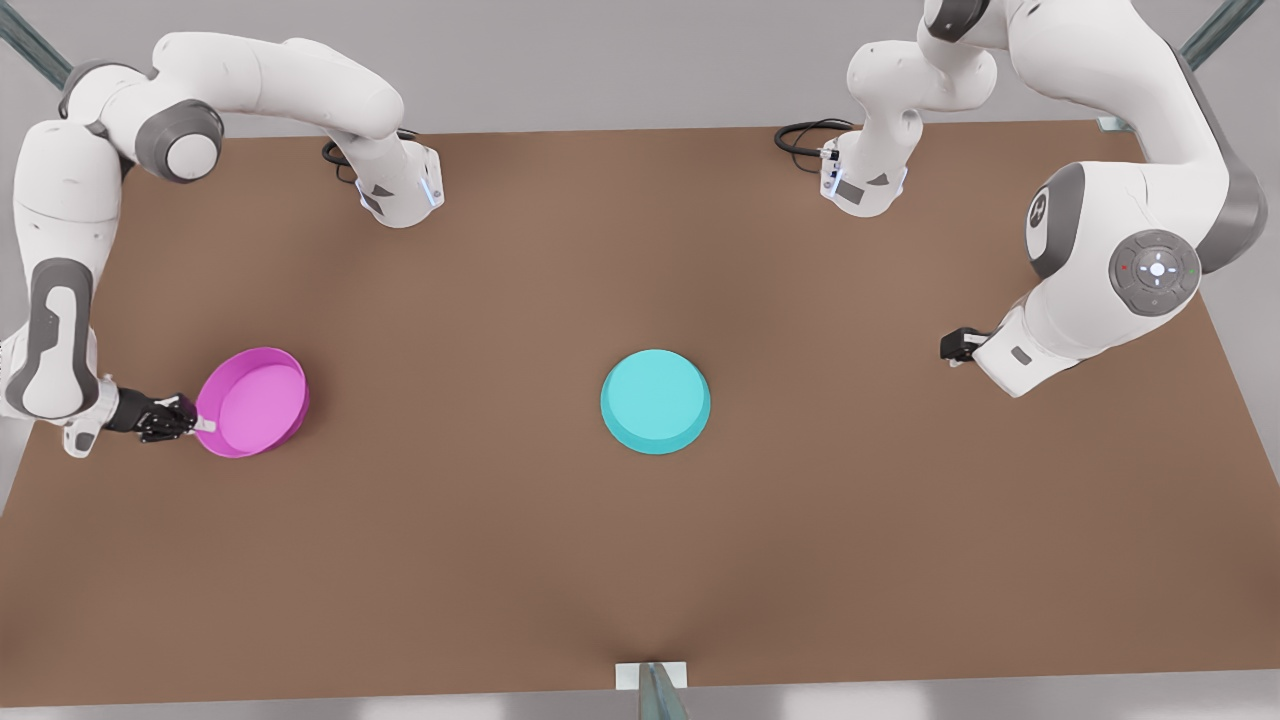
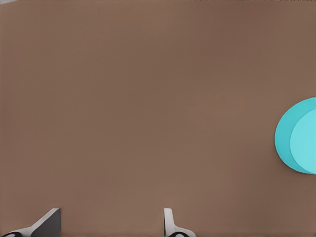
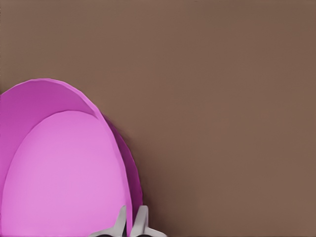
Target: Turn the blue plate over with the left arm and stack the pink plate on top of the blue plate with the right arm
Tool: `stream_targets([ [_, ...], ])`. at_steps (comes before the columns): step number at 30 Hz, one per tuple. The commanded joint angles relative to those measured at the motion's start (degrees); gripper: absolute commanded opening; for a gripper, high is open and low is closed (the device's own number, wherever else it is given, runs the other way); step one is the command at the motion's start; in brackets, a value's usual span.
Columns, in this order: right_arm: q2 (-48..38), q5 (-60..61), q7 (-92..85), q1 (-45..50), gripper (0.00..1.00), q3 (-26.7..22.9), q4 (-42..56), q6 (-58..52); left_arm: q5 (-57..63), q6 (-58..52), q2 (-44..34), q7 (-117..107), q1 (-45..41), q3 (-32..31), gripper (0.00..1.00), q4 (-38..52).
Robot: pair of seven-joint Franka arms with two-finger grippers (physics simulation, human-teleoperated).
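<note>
You are looking at a simulated robot test bench: a plain brown table [image 1: 640,560], blank grey backdrop, metal frame struts [image 1: 30,40] at the corners, and two white arms mounted along its far edge.

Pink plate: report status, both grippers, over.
Right gripper shut on pink plate rim, plate tilted. Left gripper open, waiting apart from blue plate. Blue plate upside down, nothing between plates.

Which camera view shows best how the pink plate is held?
The right wrist view: the right tool pinches the pink plate by its rim, one finger on each side. The front view shows the whole plate, open side up, with the grip small.
</note>
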Motion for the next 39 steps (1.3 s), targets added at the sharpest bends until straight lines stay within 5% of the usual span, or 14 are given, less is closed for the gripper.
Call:
stream_targets([
  [1, -0.35, -0.07, 0.27, 0.08, 0.21, 0.01, -0.52, 0.22, 0.01, -0.04, 0.0, 0.0, 0.0, 0.0, 1.0, 0.0],
  [9, -6.42, 4.94, 8.1, 11.07, 0.21, -1.83, -6.23, 0.31, -0.17, 1.02, 0.0, 0.26, 0.26, 3.87, 1.0, 0.09],
  [16, -7.03, 21.73, 10.55, 44.46, 0.21, -27.41, -11.68, 0.14, -0.08, 0.22, 0.0, -0.18, 0.26, 5.36, 1.0, 0.26],
  [19, -7.03, 24.89, 14.86, 51.49, 0.21, -29.86, -11.77, 0.22, -0.08, 0.22, 0.08, -0.18, 0.26, 5.71, 1.0, 0.26],
  [22, -6.33, 31.13, 18.55, 63.53, 0.21, -37.43, -14.14, 0.22, -0.08, 0.49, 0.26, -0.18, 0.35, 6.68, 1.0, 0.26],
  [39, -1.94, 47.57, 43.42, 99.39, 0.21, -47.89, -15.99, 10.77, 0.01, 2.86, 2.54, 0.0, 0.44, 11.16, 1.0, 0.26],
])
